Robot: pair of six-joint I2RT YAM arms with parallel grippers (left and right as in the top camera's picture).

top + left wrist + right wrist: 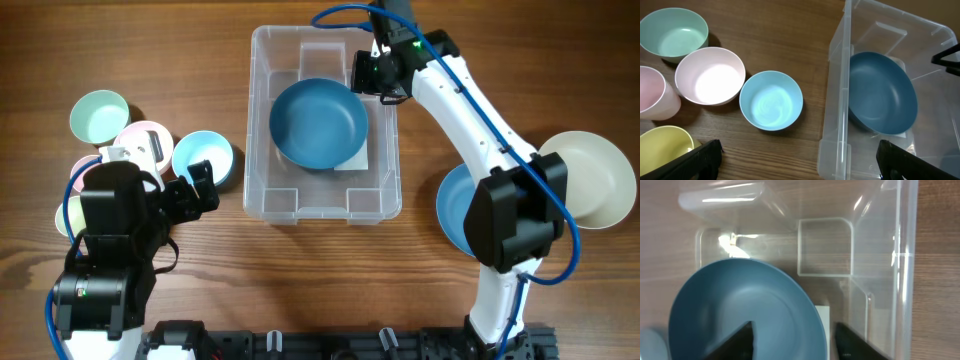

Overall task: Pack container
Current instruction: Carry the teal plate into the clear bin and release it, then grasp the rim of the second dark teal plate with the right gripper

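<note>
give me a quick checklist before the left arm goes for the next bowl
1. Is the left gripper open and empty: ok.
2. Is the light blue bowl upright and in front of it: ok.
3. Is there a gap between that bowl and the pale pink bowl: cannot tell.
4. Is the dark blue bowl inside the container: ok.
5. Is the right gripper open and empty: ok.
6. Is the space above the container free: not ok, the right gripper hangs over its far right corner.
</note>
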